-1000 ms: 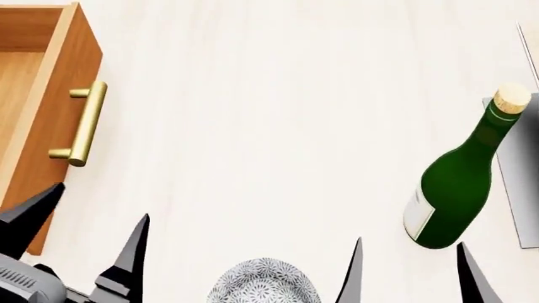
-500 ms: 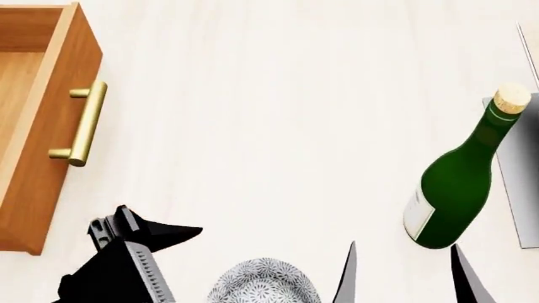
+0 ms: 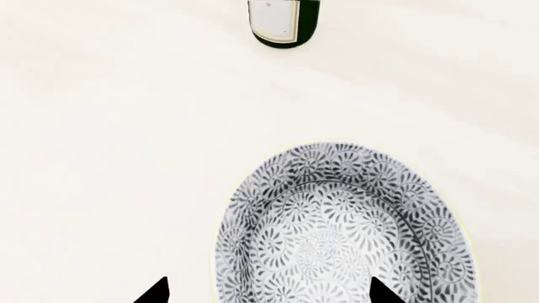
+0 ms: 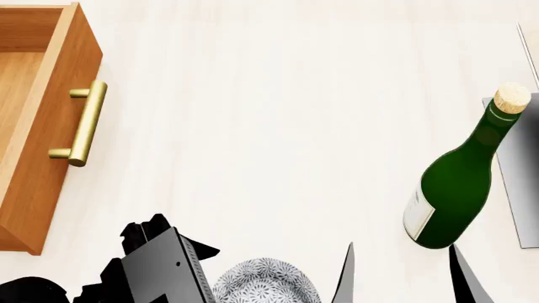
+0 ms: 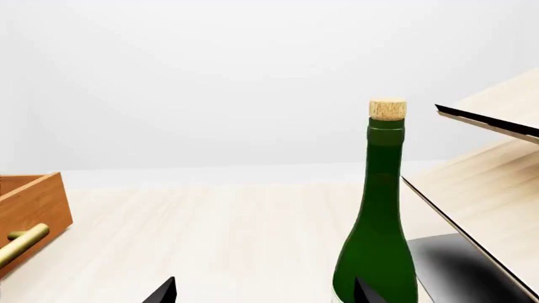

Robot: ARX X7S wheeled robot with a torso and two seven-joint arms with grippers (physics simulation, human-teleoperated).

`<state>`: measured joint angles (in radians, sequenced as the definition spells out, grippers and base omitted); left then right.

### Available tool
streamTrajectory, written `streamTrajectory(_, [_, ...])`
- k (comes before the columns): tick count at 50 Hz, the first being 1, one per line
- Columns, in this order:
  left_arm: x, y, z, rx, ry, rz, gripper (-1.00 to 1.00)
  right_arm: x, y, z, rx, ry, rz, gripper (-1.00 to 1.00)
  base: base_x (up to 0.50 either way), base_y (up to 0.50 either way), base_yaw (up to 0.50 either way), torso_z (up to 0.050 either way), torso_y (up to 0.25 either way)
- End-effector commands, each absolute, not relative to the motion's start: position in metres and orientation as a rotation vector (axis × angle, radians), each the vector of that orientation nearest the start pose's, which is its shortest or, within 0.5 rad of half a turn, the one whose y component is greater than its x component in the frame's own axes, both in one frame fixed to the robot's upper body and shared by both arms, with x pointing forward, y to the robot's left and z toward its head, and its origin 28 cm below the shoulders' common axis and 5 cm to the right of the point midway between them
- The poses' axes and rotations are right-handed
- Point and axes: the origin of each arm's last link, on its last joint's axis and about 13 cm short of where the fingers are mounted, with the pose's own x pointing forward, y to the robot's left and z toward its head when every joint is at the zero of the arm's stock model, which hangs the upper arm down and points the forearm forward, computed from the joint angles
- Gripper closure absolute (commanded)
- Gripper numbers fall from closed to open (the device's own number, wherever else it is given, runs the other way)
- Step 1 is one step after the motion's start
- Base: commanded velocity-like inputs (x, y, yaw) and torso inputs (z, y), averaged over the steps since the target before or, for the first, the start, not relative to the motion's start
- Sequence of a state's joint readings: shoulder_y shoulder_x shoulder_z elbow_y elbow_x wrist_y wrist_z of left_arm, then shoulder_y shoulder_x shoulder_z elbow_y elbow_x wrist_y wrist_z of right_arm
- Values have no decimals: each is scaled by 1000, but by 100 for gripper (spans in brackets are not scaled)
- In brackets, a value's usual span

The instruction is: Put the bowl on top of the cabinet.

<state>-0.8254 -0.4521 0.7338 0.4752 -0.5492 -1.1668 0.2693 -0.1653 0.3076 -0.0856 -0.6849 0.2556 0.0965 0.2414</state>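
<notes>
The bowl [image 4: 265,281] is cut off at the head view's bottom edge. Both the left claw [image 3: 267,291] and the right claw [image 4: 402,278] are spread apart, holding nothing.

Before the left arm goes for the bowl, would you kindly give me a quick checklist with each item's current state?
1. Bowl upright, nothing visible inside: ok.
2. Left gripper open, jaws either side of the bowl's near rim: ok.
3. Jaws low enough to grasp the rim: cannot tell.
4. Green bottle standing apart from the bowl: ok.
5. Right gripper open, beside the bowl, holding nothing: ok.
6. Cabinet top free for placing: cannot tell; only an open drawer shows.
</notes>
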Motion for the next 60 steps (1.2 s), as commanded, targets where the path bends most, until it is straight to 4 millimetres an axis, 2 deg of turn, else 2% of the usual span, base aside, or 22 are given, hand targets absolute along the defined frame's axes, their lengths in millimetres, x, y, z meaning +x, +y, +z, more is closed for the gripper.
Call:
streamTrajectory(1, [276, 175, 176, 516, 330, -929, -100, 164, -117, 120, 22, -377, 12, -100, 0, 0, 0, 0, 0])
streamTrajectory(16, [281, 172, 170, 509, 347, -918, -100, 164, -118, 120, 23, -377, 13, -100, 0, 0, 0, 0, 0])
streamTrajectory(25, [282, 171, 160, 587, 373, -921, -100, 163, -117, 120, 23, -377, 14, -100, 0, 0, 0, 0, 0])
streamTrajectory(42, [290, 169, 149, 591, 393, -937, -100, 164, -117, 119, 21, -377, 18, -100, 0, 0, 0, 0, 0])
streamTrajectory(43, [290, 169, 147, 594, 392, -937, 100, 164, -117, 119, 21, -377, 18, -100, 0, 0, 0, 0, 0])
streamTrajectory(60, [289, 173, 155, 602, 334, -901, 100, 163, -117, 120, 18, -377, 18, -100, 0, 0, 0, 0, 0])
